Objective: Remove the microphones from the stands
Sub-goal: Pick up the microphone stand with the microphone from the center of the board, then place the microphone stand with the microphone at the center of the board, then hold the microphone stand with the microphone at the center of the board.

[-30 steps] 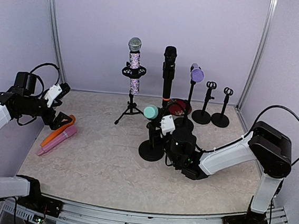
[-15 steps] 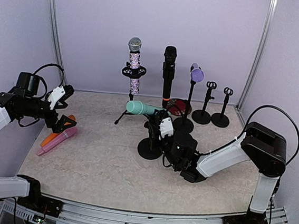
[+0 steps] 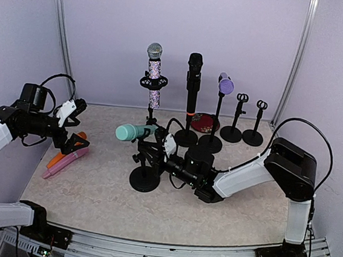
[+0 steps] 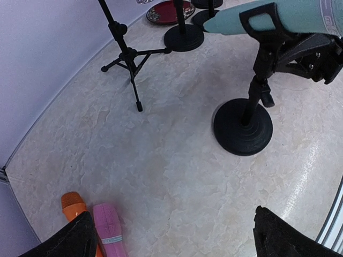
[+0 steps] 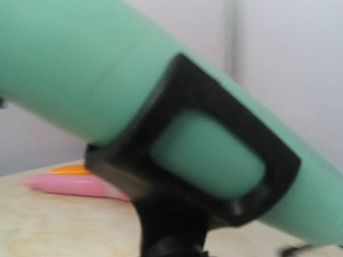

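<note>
A: Right gripper (image 3: pixel 157 146) at the neck of the stand, just below the teal microphone's clip (image 5: pixel 123 174). Jaws masked there, so cannot tell whether clamped or loose. Left gripper (image 4: pixel 174 230) spread wide, holding nothing, well to the left of the tripod stand (image 3: pixel 149 125).

B: Location of the microphone?

A: Seated in the clip of the round-based stand (image 3: pixel 145 179), just in front of the tripod stand. Lying nearly level, head pointing left.

B: Handling?

A: Judged rigid and fairly light, with a smooth barrel, probably slippery. Snug friction fit in the clip expected. Best taken on the bare handle behind the clip, not on the head. Liable to drag the whole stand along unless pinned at the base.

B: Differences from a second ago?

A: Then tilted, head toward the fixed camera, off to the right of the tripod stand. Now turned head left, almost flat. Whole round-based stand shifted left, base now directly in front of the tripod stand's feet. Left gripper scarcely moved, same wide spread.
</note>
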Motion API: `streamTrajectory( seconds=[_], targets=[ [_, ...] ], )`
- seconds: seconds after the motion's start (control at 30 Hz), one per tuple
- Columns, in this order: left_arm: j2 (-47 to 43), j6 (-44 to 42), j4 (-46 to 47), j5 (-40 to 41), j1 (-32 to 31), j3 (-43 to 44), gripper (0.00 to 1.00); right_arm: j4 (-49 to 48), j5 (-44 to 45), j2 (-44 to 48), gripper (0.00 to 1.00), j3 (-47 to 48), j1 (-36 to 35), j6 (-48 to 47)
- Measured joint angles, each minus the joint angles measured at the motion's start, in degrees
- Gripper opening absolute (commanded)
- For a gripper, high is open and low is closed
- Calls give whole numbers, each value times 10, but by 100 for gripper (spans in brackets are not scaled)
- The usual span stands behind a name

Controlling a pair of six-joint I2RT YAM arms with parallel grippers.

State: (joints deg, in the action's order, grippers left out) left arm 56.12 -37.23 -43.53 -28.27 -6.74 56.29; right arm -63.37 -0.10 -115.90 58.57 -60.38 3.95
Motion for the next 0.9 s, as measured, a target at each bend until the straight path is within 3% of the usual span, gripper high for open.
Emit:
streamTrajectory(
  seconds=[0.1, 0.17, 0.2, 0.23, 0.27, 0.43, 0.6, 0.77, 0.9],
  targets=[
    [0, 7, 0, -4, -7, 0, 99, 12, -67, -25, 1, 38, 0, 5],
    [0, 12, 0, -8, -14, 0, 99, 12, -100, -31, 14, 46, 0, 6],
    [0, 15, 1, -11, -19, 0, 99, 12, -116, -31, 32, 46, 1, 7],
    [0, 19, 2, -13, -24, 0, 99, 12, -129, -31, 61, 46, 2, 7],
    [0, 24, 3, -15, -32, 1, 99, 12, -145, -31, 71, 46, 3, 9],
    [5, 56, 17, -38, -60, 18, 99, 29, -194, -26, 94, 33, 15, 17],
    [20, 87, 38, -61, -68, 23, 97, 67, -156, 30, 100, -45, 14, 7],
    [29, 119, 72, -72, -103, 7, 94, 72, -7, 118, 100, -98, -28, -38],
    [44, 150, 100, -74, -123, 7, 92, 66, 104, 131, 100, -60, -95, -102]
  ],
)
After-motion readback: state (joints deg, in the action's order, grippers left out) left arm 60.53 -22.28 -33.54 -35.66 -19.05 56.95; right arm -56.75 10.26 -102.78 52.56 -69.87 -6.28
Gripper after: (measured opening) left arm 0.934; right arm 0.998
